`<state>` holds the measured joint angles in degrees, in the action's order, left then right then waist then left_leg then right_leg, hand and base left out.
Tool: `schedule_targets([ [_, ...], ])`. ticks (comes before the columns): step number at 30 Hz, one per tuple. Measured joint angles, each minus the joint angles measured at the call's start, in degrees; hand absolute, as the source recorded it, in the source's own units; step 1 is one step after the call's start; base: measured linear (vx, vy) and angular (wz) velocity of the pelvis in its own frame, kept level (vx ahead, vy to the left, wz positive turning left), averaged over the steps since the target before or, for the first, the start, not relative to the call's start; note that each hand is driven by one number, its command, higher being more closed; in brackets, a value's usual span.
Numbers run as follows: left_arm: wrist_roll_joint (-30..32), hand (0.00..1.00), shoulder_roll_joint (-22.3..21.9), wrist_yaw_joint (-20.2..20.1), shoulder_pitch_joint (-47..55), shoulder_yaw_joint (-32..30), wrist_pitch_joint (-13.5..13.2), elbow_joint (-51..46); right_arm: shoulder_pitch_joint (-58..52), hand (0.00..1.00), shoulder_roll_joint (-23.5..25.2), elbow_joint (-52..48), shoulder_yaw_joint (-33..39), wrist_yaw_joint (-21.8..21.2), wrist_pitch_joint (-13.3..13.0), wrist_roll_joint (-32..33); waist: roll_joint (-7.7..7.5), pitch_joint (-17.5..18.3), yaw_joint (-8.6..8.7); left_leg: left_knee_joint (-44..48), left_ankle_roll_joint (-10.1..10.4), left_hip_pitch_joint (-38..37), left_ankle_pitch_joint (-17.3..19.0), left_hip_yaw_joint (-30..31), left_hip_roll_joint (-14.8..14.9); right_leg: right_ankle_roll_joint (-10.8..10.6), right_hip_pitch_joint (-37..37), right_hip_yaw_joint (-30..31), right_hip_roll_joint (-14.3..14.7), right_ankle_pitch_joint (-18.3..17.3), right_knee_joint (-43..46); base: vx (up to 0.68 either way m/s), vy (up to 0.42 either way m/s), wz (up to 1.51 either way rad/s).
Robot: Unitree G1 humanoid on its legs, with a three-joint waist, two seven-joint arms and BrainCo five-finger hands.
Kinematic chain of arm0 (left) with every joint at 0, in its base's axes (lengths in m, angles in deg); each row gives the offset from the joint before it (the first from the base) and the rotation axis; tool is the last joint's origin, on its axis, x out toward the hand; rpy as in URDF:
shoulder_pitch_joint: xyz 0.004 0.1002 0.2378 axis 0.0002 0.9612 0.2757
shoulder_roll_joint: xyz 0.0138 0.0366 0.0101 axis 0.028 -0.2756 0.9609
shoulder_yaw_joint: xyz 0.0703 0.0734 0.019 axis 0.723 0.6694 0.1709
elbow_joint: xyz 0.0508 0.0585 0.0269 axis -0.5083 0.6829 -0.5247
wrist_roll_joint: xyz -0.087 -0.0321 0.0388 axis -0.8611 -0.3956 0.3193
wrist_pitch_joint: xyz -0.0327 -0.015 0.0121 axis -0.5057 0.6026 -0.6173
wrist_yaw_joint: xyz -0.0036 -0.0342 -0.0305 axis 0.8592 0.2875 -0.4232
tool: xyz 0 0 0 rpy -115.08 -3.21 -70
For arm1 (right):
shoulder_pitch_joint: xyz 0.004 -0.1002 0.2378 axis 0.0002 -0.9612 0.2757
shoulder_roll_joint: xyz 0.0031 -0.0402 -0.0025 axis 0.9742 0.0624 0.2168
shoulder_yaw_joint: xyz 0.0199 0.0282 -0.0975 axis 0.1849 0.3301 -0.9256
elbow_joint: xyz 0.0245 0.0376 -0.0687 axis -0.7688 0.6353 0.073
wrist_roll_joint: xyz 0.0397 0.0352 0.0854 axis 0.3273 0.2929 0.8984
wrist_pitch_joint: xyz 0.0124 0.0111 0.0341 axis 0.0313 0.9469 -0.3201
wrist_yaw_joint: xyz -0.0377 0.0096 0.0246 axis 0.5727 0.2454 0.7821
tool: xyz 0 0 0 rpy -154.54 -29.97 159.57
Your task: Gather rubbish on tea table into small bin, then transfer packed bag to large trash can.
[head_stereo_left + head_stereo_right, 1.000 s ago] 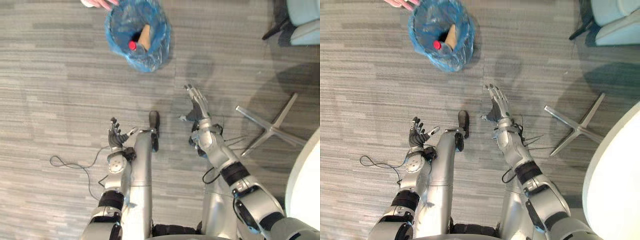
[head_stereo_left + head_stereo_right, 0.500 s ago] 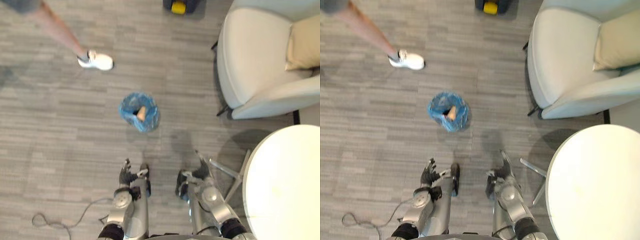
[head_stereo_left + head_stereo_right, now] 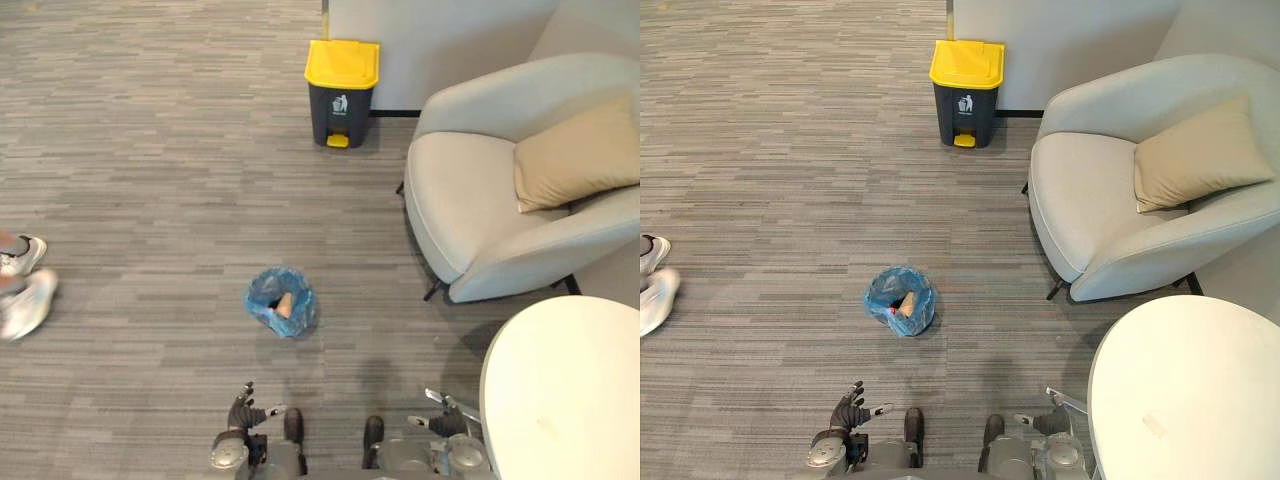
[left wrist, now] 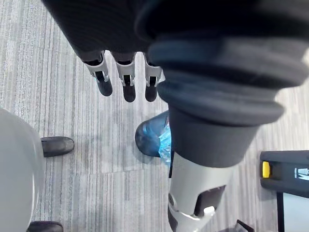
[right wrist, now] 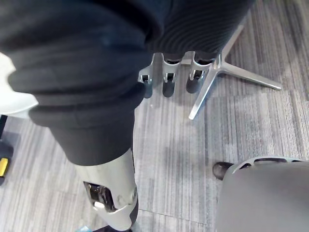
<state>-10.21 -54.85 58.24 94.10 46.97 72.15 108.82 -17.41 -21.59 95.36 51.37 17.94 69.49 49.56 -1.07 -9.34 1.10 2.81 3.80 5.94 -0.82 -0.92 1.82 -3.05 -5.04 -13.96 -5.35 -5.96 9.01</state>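
The small bin with a blue bag (image 3: 281, 301) stands on the carpet ahead of me, with a brownish piece of rubbish inside. The large dark trash can with a yellow lid (image 3: 342, 90) stands far behind it against the wall. My left hand (image 3: 243, 408) hangs low near the view's bottom edge, fingers (image 4: 128, 84) relaxed and empty, well short of the blue bag (image 4: 153, 137). My right hand (image 3: 1052, 422) is low beside the table, its fingers (image 5: 166, 82) loose, holding nothing.
A round white table (image 3: 565, 390) is at my right, its chrome foot (image 5: 236, 72) spread on the carpet. A pale armchair (image 3: 480, 215) with a tan cushion (image 3: 570, 155) stands behind it. A person's white shoes (image 3: 25, 290) are at the far left edge.
The camera has risen and pulled back, so the bin looks smaller and the trash can and armchair have come into view. The person has walked off to the left. Both hands stay open and empty.
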Motion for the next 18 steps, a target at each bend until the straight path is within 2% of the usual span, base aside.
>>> schedule_targets([
  [2,0.00,0.00,0.01,0.02,-0.04,-0.56,-0.01,-0.19,0.14,0.00,-0.05,-0.02,-0.05,0.01,-0.01,0.10,0.49,-0.22,-0.23,9.00,0.47,4.76,4.37,1.69,0.50,0.01,0.33,-0.72,0.23,-1.48,0.69,0.03,0.021,0.36],
  [3,-0.01,0.00,0.00,0.01,-0.04,-0.91,0.00,-0.25,0.14,0.00,-0.05,-0.16,-0.05,0.03,0.00,0.15,0.66,-0.37,-0.25,11.99,0.55,5.99,5.11,1.72,0.93,0.04,0.74,-1.30,0.30,-1.73,0.88,0.04,0.039,0.48],
  [5,-0.09,0.00,0.00,0.03,0.02,-2.50,0.05,-2.27,0.12,0.00,-0.16,-0.28,0.09,0.13,-0.06,0.22,0.29,-1.81,-0.60,24.77,1.44,11.53,5.26,-2.60,1.78,0.70,4.76,-4.45,-0.50,-2.43,0.20,0.06,0.027,0.63],
  [6,-0.14,0.00,-0.06,0.04,0.04,-2.51,0.01,-2.53,-0.03,0.00,-0.16,-0.31,0.55,0.16,-0.08,0.31,0.23,-1.96,-0.63,26.49,0.80,11.84,5.96,-4.75,2.45,0.66,6.02,-5.33,-0.70,-2.46,-0.46,0.08,0.039,0.59],
  [7,-0.25,0.00,-0.33,0.02,0.25,-2.47,-0.02,-2.56,0.00,0.00,-0.14,-0.34,0.99,0.25,-0.06,0.76,0.55,-2.03,-1.13,28.00,-1.19,12.64,7.54,-8.12,4.12,0.20,7.66,-6.70,-0.62,-2.77,-1.38,0.09,0.054,0.41],
  [9,-0.75,0.00,-0.39,-0.02,0.17,-2.52,-0.04,-2.77,0.39,0.00,-0.86,-0.35,1.30,0.46,0.00,1.56,1.23,-2.37,-1.55,26.03,-1.66,14.83,8.26,-8.93,4.38,-0.68,9.04,-8.01,-1.37,-3.32,-2.11,0.15,0.132,0.40],
  [11,-0.90,0.00,-0.32,0.04,0.41,-2.67,-0.11,-4.12,0.47,0.00,-1.32,-0.35,1.58,0.69,0.09,1.77,1.72,-2.11,-2.37,18.34,-0.53,16.42,7.00,-7.33,4.10,-3.34,8.94,-8.32,-2.11,-4.74,-1.91,0.22,0.235,0.19],
  [12,-1.44,0.00,-0.25,0.00,1.15,-2.74,-0.24,-4.69,0.58,0.00,-1.42,-0.32,1.56,1.00,0.17,1.78,2.54,-1.86,-2.67,19.49,-2.22,17.19,4.20,-7.00,3.96,-5.44,8.90,-8.27,-2.93,-6.39,-0.30,0.28,0.266,0.06],
  [13,-2.21,0.00,-0.12,0.08,1.05,-3.01,-0.61,-5.23,0.33,0.00,-0.99,-0.37,1.57,1.44,0.21,1.76,1.33,-1.73,-3.54,22.58,-3.97,17.65,7.05,-7.74,2.31,-6.97,8.87,-7.70,-5.23,-8.14,2.10,0.31,0.272,0.06],
  [14,-2.54,0.00,-0.13,0.06,0.97,-3.01,-0.74,-5.40,0.16,0.00,-0.69,-0.50,1.39,1.32,0.20,1.71,0.59,-1.67,-3.69,23.83,-4.30,17.62,8.76,-8.25,1.52,-7.48,8.65,-7.09,-6.26,-8.51,4.26,0.41,0.236,-0.01],
  [15,-2.85,0.00,0.01,0.07,0.98,-3.00,-0.73,-5.62,0.17,0.00,-0.17,-1.26,1.15,1.28,0.25,1.64,-0.09,-1.92,-3.72,25.54,-5.13,16.71,11.19,-8.90,-0.03,-7.39,6.36,-3.74,-9.06,-9.25,11.84,0.42,0.238,-0.02],
  [17,-2.89,0.00,0.41,0.08,1.22,-2.76,-0.59,-5.68,0.78,0.00,0.55,-3.09,-0.22,1.22,0.51,1.29,-0.46,-2.87,-3.47,25.32,-7.01,12.29,13.48,-10.19,-1.73,-4.31,-1.85,4.00,-11.84,-9.50,32.46,0.44,0.229,-0.11],
  [18,-2.89,0.00,0.68,0.09,1.25,-2.70,-0.57,-5.70,1.16,0.00,0.52,-3.17,-1.07,1.20,0.57,1.02,-0.52,-3.25,-3.24,25.02,-7.26,10.69,13.91,-10.32,-1.96,-4.19,-3.63,5.47,-11.54,-10.06,37.01,0.45,0.180,0.02],
])
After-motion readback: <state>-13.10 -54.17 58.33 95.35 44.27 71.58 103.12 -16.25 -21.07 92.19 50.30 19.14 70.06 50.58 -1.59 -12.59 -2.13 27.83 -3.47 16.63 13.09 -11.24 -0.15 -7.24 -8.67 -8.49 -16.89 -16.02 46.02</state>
